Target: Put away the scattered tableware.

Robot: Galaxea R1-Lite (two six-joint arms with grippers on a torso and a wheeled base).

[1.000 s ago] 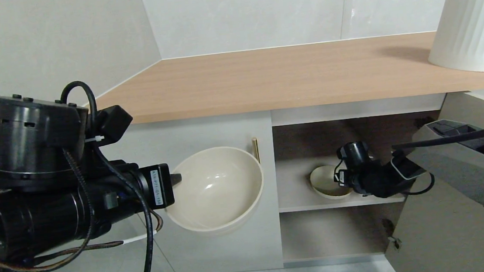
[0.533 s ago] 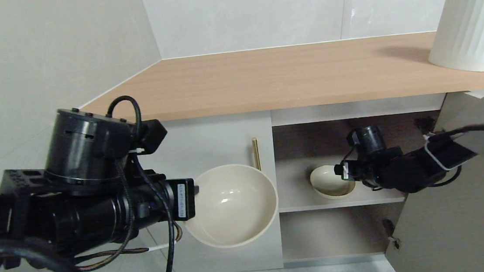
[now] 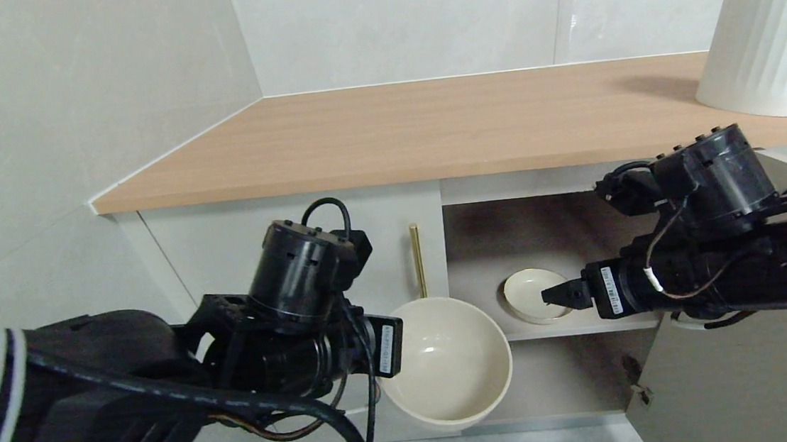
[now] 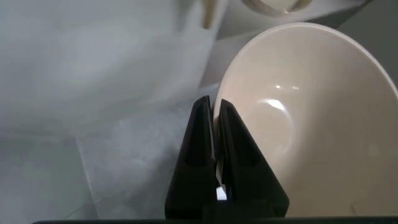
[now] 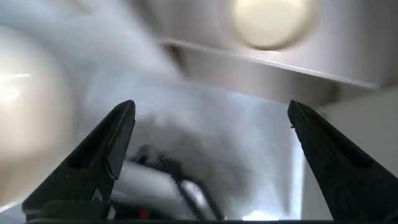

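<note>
Left end effector (image 4: 214, 112) is pinching the rim of the large cream bowl (image 3: 448, 362) (bowl tilted, hollow facing the head view), low in front of the closed cabinet door (image 3: 210, 244), just below its brass handle (image 3: 417, 261). Right end effector (image 5: 210, 112) is spread wide, holding nothing, in front of the open compartment near the small bowl (image 3: 529, 294) on the shelf (image 3: 588, 328). White ribbed container (image 3: 769, 31) stands on the tabletop (image 3: 428, 125).

The bowl (image 3: 448, 362) looks smooth and glossy (a highlight glints inside), the countertop (image 3: 428, 129) matt wood-grain.
</note>
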